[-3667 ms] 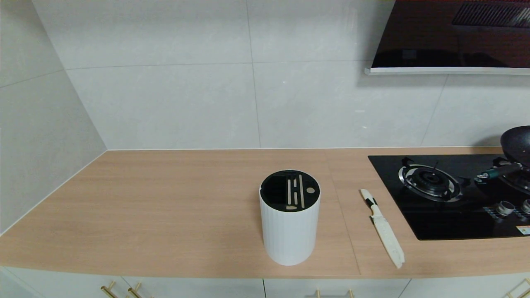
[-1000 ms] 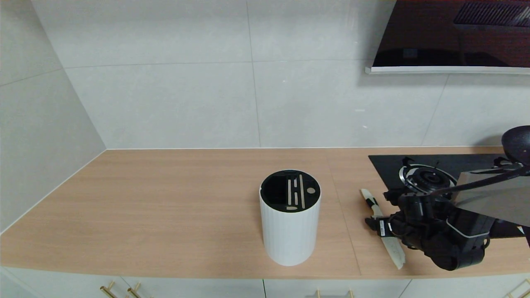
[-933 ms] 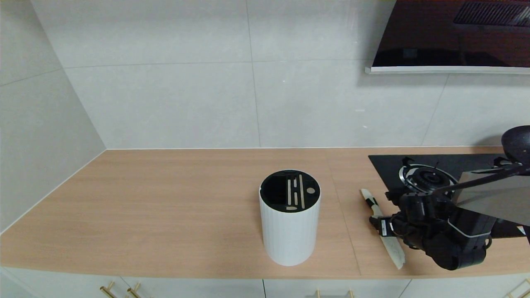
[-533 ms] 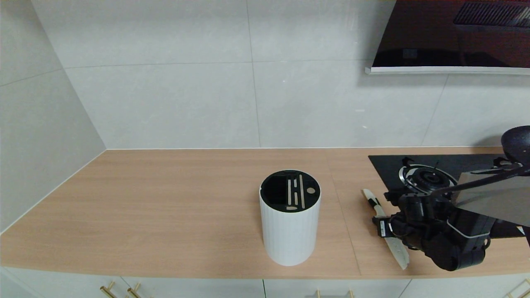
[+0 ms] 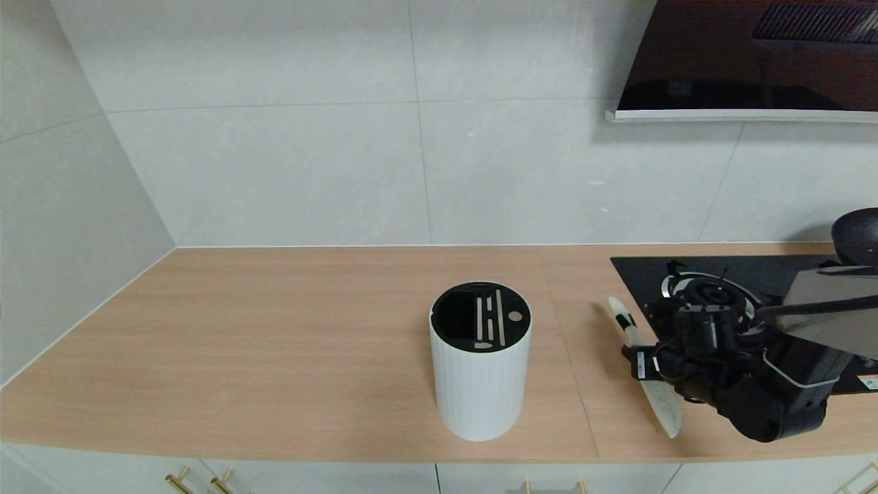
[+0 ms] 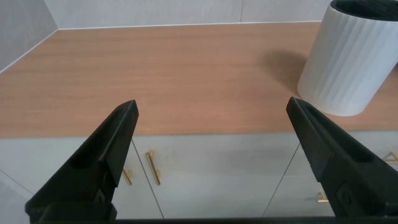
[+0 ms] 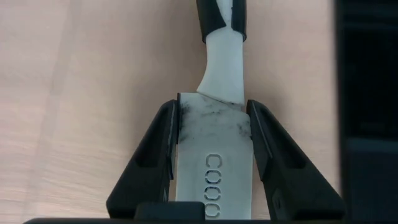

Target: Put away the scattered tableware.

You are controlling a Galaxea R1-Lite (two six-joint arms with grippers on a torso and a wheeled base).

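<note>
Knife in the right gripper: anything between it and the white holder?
Nothing visible. The right gripper is shut on the blade of the knife. Only bare countertop lies between it and the white holder, and the holder's slotted top is uncovered.

right gripper (image 5: 643, 363) clamping knife (image 5: 664, 410), white holder (image 5: 480, 384)

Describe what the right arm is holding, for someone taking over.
On the wooden countertop, look between the white ribbed knife block and the black gas hob. The knife there has a speckled white blade and a white-and-black handle, its blade clamped in the right pincer.
</note>
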